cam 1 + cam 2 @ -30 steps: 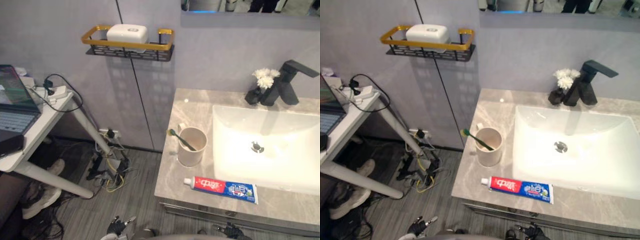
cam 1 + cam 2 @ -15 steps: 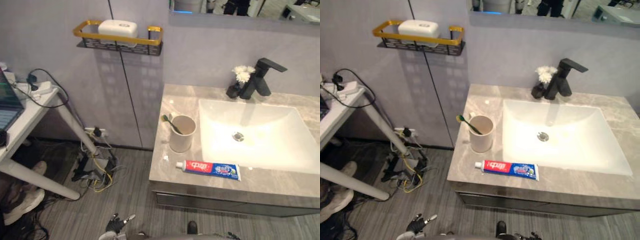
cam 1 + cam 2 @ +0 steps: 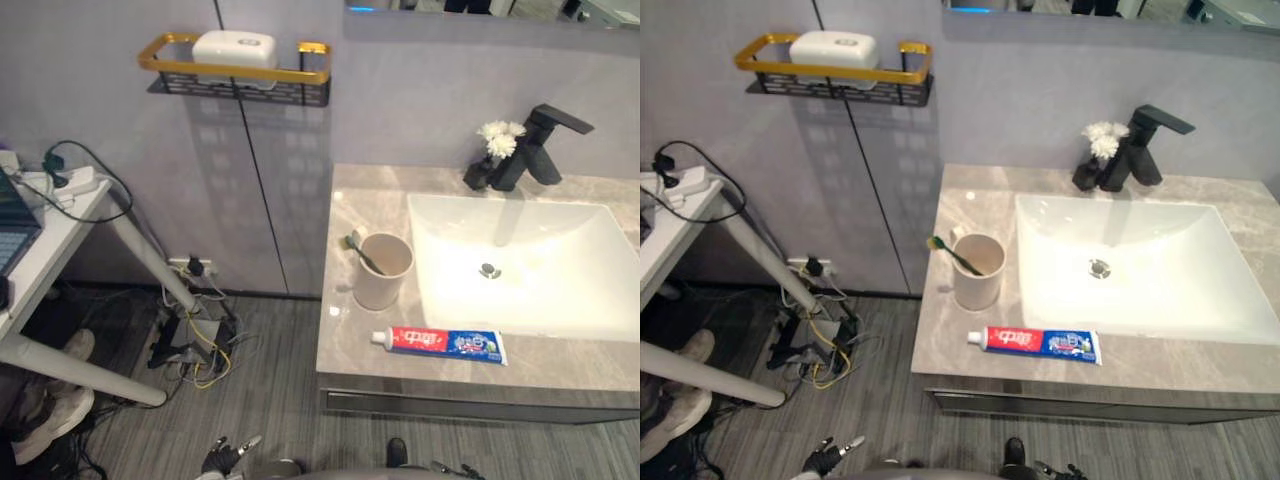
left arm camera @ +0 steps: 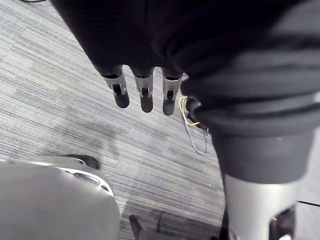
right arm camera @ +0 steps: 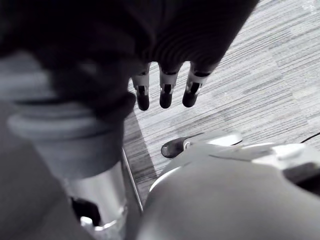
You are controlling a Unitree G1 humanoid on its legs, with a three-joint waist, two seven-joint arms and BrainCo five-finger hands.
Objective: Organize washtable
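On the grey stone washtable [image 3: 345,335] a beige cup [image 3: 382,275] is stood upright just beside the left edge of the white sink basin [image 3: 560,305]. A green toothbrush [image 3: 360,250] is held in the cup, leaned so that its head sticks out over the rim to the left. A red, white and blue toothpaste tube [image 3: 438,343] is laid flat near the front edge, just in front of the cup and the basin, with its cap to the left. Behind the basin a black faucet [image 3: 540,145] is mounted, and a small dark vase [image 3: 475,177] with white flowers [image 3: 497,135] is set touching its left side. On the wall to the left a gold-railed black shelf [image 3: 235,75] is fixed, and a closed white soap box [image 3: 234,47] is kept in it. The left hand [image 4: 145,95] and the right hand [image 5: 165,92] are hung low over the grey floor [image 4: 60,125], fingers straight and nothing grasped.
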